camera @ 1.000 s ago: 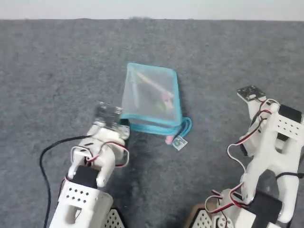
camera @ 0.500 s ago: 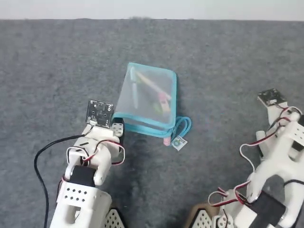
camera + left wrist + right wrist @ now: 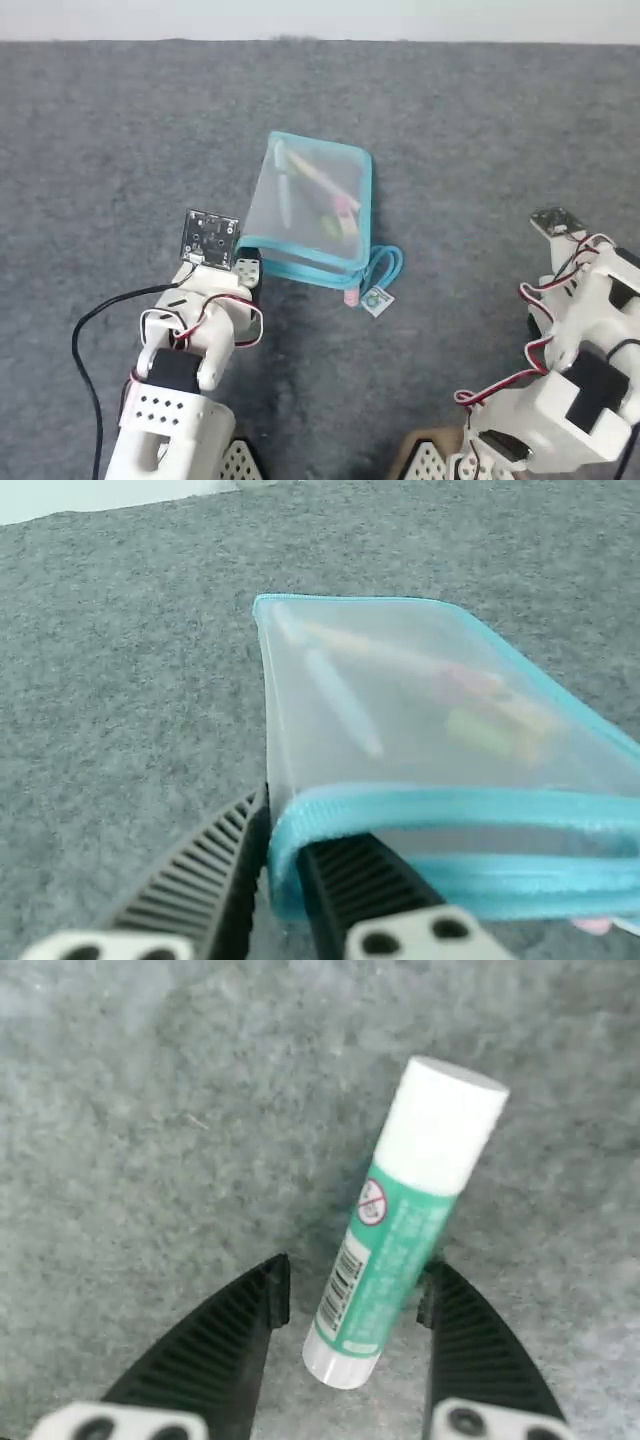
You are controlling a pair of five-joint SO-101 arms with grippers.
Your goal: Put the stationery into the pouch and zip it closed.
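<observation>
**Left tool pins pouch while right tool straddles glue stick**

High view: The clear, teal-edged pouch (image 3: pixel 315 205) lies mid-worktop (image 3: pixel 120 130) with coloured stationery (image 3: pixel 335 205) inside. Its cord (image 3: pixel 388 265) and tag (image 3: pixel 377 300) trail off one near corner. The left tool (image 3: pixel 250 272) grips the other near corner. Since half a second ago the pouch and left arm (image 3: pixel 190 350) have kept their places. The right arm (image 3: pixel 580 330), well apart at the side, has changed its pose, and its top end now sits slightly nearer the pouch.

Left wrist view: The left tool (image 3: pixel 282 830) is closed narrow on the teal zip edge of the pouch (image 3: pixel 400 710) at its corner. The stationery (image 3: pixel 470 715) shows dimly through the clear wall.

Right wrist view: The right tool (image 3: pixel 355 1272) stands part open, one jaw on each side of the lower end of a green-and-white glue stick (image 3: pixel 410 1210). The stick lies on the worktop (image 3: pixel 150 1110). It cannot be told whether either jaw touches it.
</observation>
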